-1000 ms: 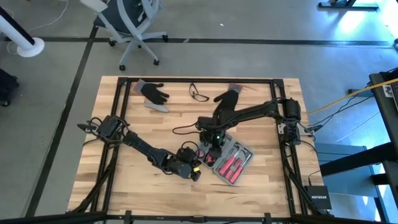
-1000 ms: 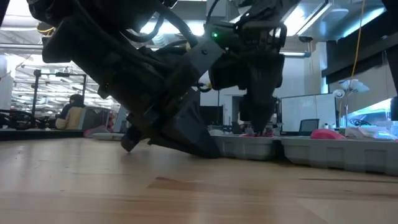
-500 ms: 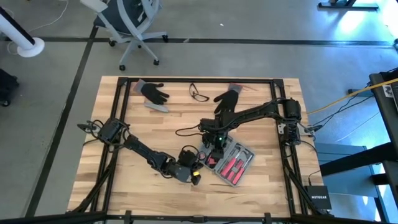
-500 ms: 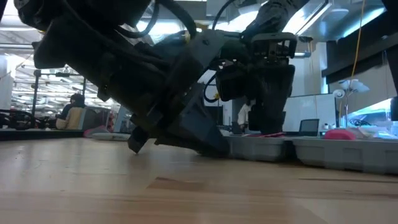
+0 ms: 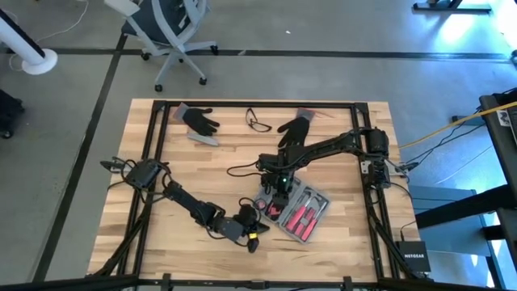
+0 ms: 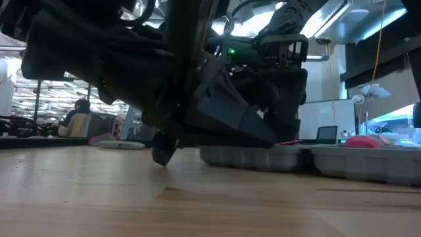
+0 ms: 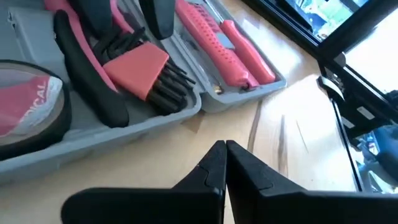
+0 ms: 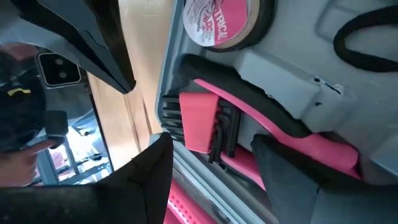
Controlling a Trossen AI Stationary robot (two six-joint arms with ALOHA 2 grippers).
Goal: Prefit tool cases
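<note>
The whole table is seen from straight above in the high view, from far off. The low view is taken at table-top height, level across the wood, very near the arms. Both wrist views are held close over the open tool case, which is shared with the high view's lower centre.

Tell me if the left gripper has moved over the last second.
Yes. In the high view the left gripper has slid toward the table's near edge, away from the case, fingers shut.
</note>
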